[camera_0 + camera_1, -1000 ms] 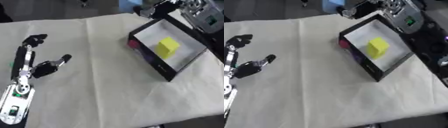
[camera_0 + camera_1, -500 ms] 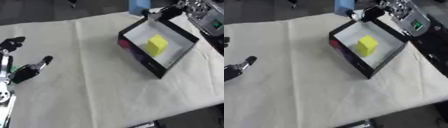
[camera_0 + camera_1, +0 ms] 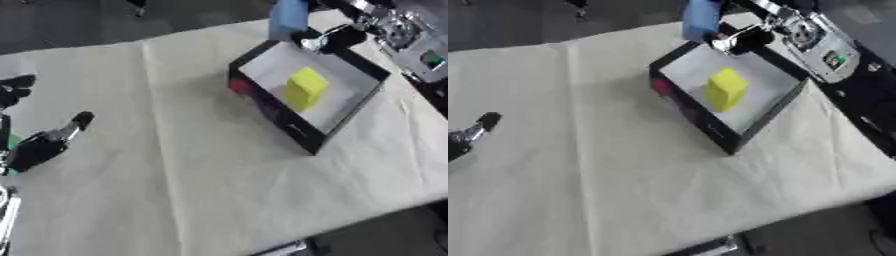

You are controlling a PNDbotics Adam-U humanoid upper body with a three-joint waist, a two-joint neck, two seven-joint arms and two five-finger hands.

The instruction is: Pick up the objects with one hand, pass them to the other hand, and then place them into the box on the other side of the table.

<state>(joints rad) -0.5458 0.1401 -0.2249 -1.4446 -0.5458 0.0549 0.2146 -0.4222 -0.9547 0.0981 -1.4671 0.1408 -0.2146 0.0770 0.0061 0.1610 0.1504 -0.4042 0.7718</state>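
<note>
Right hand (image 3: pixel 741 39) now at box (image 3: pixel 302 135) far rim w/ blue obj (image 3: pixel 703 17) pinched; yellow block (image 3: pixel 304 88) inside. Left hand (image 3: pixel 39 145) idle, relaxed. Release next prob.

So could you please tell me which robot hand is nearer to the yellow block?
Right. The right robot hand hovers over the box's far edge, near the yellow block; the left robot hand is far left.
</note>
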